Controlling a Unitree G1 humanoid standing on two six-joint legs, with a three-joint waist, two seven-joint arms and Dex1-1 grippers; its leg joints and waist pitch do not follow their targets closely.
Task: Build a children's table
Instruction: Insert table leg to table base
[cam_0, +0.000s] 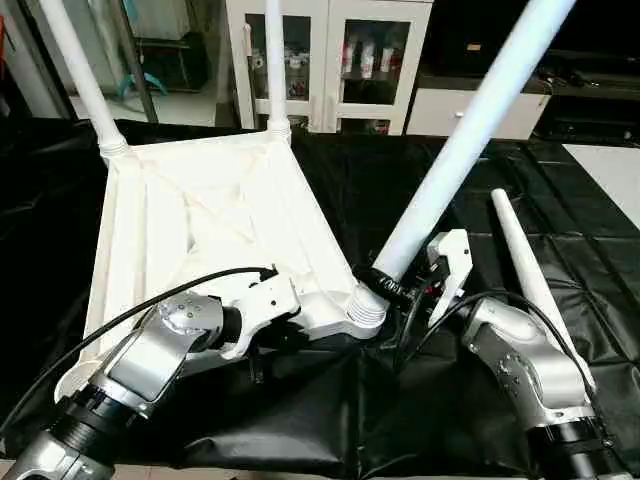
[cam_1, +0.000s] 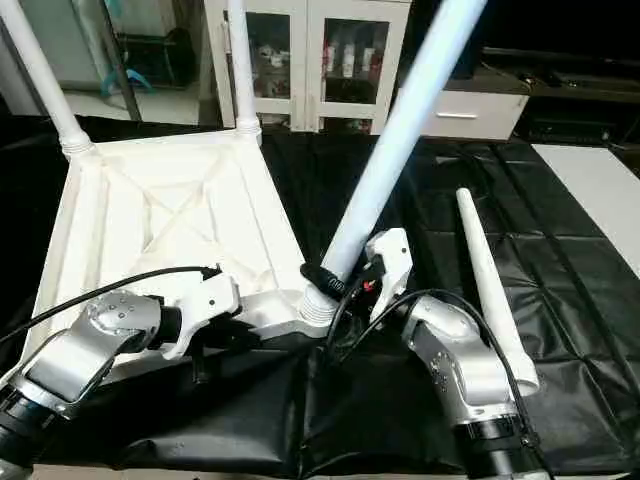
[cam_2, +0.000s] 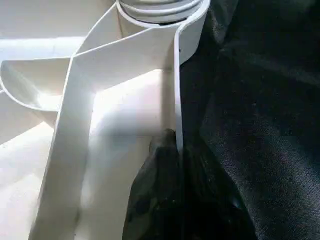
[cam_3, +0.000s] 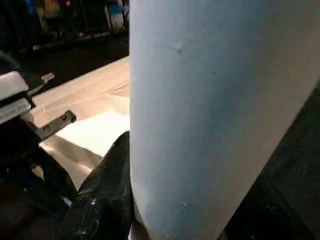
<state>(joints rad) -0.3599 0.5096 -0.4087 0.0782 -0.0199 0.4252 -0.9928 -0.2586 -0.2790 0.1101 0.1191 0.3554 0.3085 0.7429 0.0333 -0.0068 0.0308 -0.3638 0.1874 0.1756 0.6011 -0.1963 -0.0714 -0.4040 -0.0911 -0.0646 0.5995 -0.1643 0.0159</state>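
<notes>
While the tabletop (cam_0: 190, 230) lies upside down on the black sheet (cam_0: 420, 200), both grippers are at its near corner.

Right gripper: the right gripper (cam_0: 385, 283) has its black fingers pinched around the base of a long white leg (cam_0: 470, 130), just above the near corner socket (cam_0: 366, 306). From the wrist camera, one dark finger (cam_3: 107, 192) lies flat against the tube.

Left gripper: the left gripper (cam_2: 172, 165) is pressed together on the tabletop's thin edge wall (one finger each side of the rim), just short of that same socket.

Held leg: it leans to the robot's right, with the foot end seated in the socket's ribbed collar.

Other legs: two legs stand upright in the far corner sockets, one at far left (cam_0: 80, 80), one at far middle (cam_0: 275, 65). A fourth leg (cam_0: 525, 265) lies loose on the sheet beside the right arm.

Arms: the left forearm (cam_0: 150, 360) reaches in low from the near left; the right forearm (cam_0: 525, 370) comes up from the near right, wrist bent inward toward the socket.

Surface and room: crinkled black sheeting covers the work surface; a white glass-door cabinet (cam_0: 330, 60) stands behind.
</notes>
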